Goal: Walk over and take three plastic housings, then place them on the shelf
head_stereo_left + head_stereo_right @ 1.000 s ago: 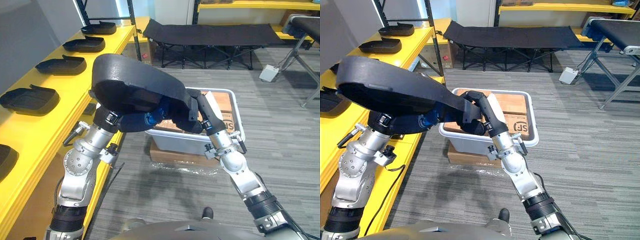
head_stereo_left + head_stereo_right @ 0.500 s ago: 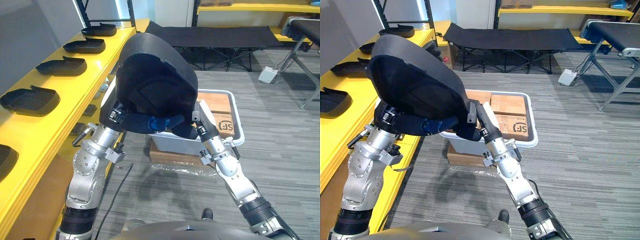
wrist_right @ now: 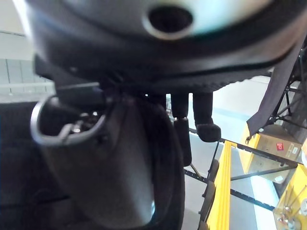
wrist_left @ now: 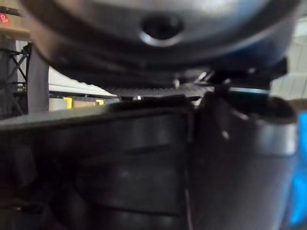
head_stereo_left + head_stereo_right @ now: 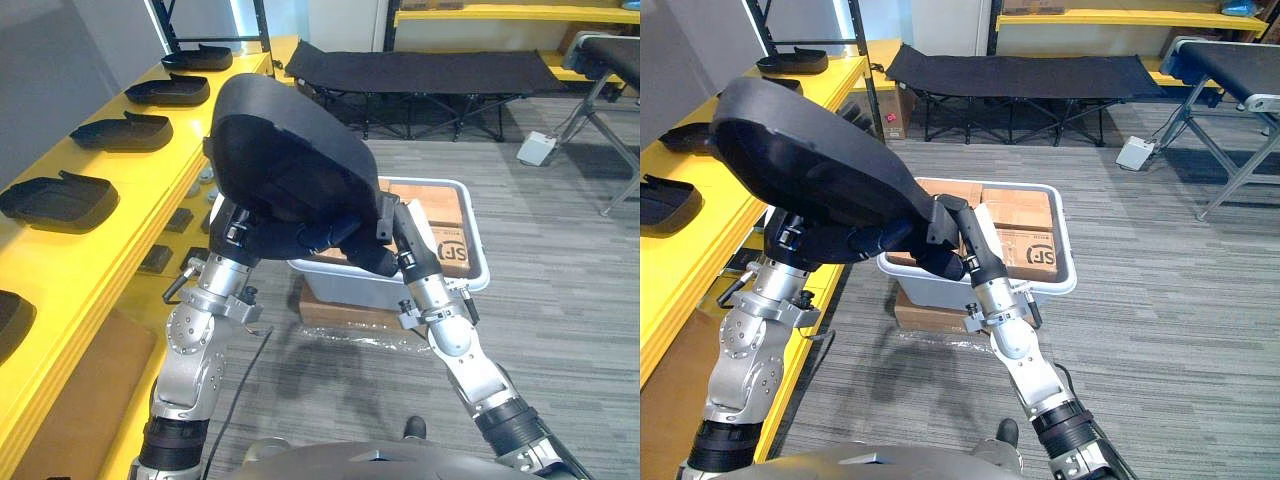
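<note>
A yellow shelf point(image 5: 130, 190) runs up the left of the frame with a row of black housings point(image 5: 60, 198) on it. A white bin point(image 5: 474, 262) of cardboard boxes point(image 5: 446, 206) stands centre right on the grey floor point(image 5: 570, 310), and a black cot point(image 5: 420, 70) stands at the top. In the centre, in front of the bin, the domed matte black plastic housing point(image 5: 290, 150) is held aloft, hollow side towards me. The left hand point(image 5: 272, 243) props it from beneath; I cannot tell how its fingers lie. The right hand point(image 5: 372, 258) braces its lower right end, fingers point(image 3: 203, 117) curled nearly shut.
</note>
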Robot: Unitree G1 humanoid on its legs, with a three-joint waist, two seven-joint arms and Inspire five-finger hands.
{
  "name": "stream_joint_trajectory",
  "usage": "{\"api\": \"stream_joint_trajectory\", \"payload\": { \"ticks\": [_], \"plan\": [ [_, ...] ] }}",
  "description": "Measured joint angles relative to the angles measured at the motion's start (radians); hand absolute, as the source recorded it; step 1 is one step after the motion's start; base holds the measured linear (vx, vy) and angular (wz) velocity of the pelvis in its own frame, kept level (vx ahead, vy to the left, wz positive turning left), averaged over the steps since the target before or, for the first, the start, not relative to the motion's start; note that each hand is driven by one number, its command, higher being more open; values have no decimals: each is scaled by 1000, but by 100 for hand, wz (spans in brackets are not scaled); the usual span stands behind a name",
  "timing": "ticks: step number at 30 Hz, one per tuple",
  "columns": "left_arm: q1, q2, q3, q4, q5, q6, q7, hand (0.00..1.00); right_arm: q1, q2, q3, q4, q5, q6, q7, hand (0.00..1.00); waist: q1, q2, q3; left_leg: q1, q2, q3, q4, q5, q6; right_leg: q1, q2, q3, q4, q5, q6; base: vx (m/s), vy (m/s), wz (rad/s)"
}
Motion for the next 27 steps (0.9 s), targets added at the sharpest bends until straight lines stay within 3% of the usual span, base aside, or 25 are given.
{"api": "stream_joint_trajectory", "payload": {
  "ticks": [3,7,16,19,27],
  "plan": [
    [35,-27,16,16,-1,-61,91,100,10,25,-35,-2,-6,-5,-22,0,3,0,0,1,0,-1,-4,0,1,2,0,0,0,0,0,0,0,0],
    [69,-74,92,18,-11,-119,121,100,13,66,-109,-8,3,-26,-44,0,4,0,0,2,0,-1,-5,1,1,4,0,-1,0,0,0,0,0,0],
    [77,-146,122,14,-97,-215,222,100,67,101,-133,-15,3,-28,-69,0,3,-1,1,4,0,1,-6,1,1,4,0,0,0,0,0,0,0,0],
    [77,-167,149,14,-132,-215,220,100,70,106,-133,-15,12,-32,-63,0,2,-4,3,4,1,2,-6,0,0,4,0,2,0,0,0,0,0,0],
    [77,-173,126,16,-243,-196,58,100,71,140,-132,-34,183,-51,21,0,2,-11,8,4,0,7,-7,0,0,-2,0,6,0,0,0,0,0,-1]
  ]
}}
